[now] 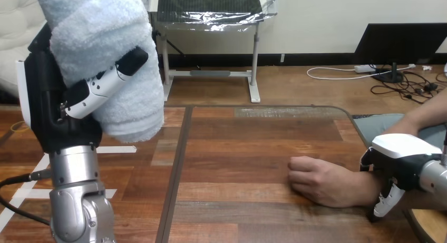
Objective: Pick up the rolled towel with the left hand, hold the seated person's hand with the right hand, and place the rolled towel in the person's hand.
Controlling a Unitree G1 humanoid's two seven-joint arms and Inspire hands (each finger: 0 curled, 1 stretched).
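1. The wooden table [253, 148] spans the view.
2. The rolled towel [110, 37] is held aloft at ten o'clock.
3. The left hand [45, 106], on an upright forearm, has its fingers curled round the towel.
4. The person's hand [321, 182] rests on the table at four o'clock.
5. The right hand [403, 153] is clamped over the person's wrist.

The bench [237, 148] before me is made of brown wooden planks running across, with a thin dark rim along its left and far edges and a rounded far right corner. A paler patch shows by the far edge. The person's hand [321, 182] lies on it near the right side, palm down, fingers loosely curled and pointing left.
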